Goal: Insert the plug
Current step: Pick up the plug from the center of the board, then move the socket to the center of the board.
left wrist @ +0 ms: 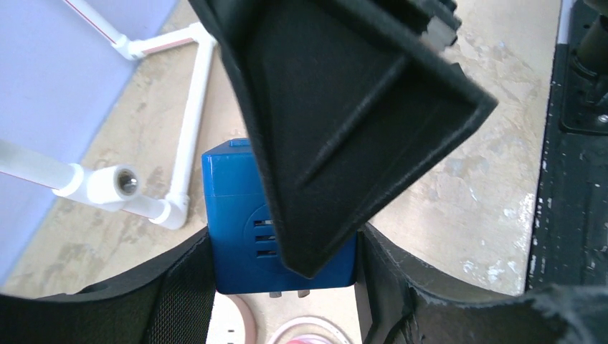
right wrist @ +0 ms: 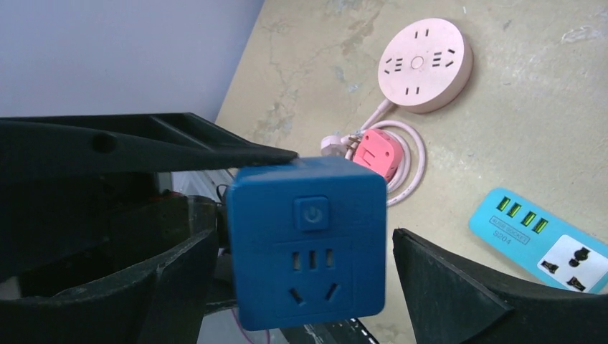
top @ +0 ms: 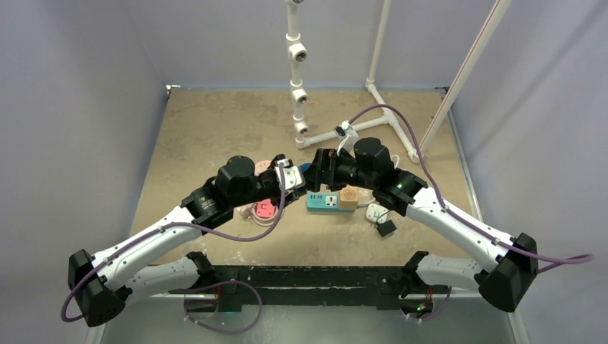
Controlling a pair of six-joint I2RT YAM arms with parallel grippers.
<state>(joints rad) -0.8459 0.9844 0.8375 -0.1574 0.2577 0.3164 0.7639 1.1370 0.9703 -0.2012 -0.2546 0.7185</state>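
Top external view: both arms are being held bent inward, with the left gripper (top: 292, 176) and the right gripper (top: 316, 172) tip to tip over the middle of the tabletop (top: 208, 129). The blue cube plug (right wrist: 308, 244) is being held in the air between them, near the teal power strip (top: 323, 203) but apart from it.

Left wrist view: the cube is being pinched by the left fingers (left wrist: 179, 287), one pressed against each side. Its metal prongs (left wrist: 302, 292) are being shown at the lower edge. Much of its face is being covered by one right finger.

Right wrist view: the cube's socket face and power button are being turned toward the camera. The right fingers (right wrist: 444, 287) are being held spread around it, each parted from it by a thin gap. One left finger is being laid flat along its top edge.

Tabletop: a tan block (top: 349, 197) is being carried on the strip's right end. A round pink socket (right wrist: 424, 64) is lying left of the strip, its cord looped round a pink cube adapter (right wrist: 378, 153). A white plug (top: 376, 212) and a black plug (top: 386, 228) are lying just right of the strip. A white pipe frame (top: 391, 118) is standing at the far side.
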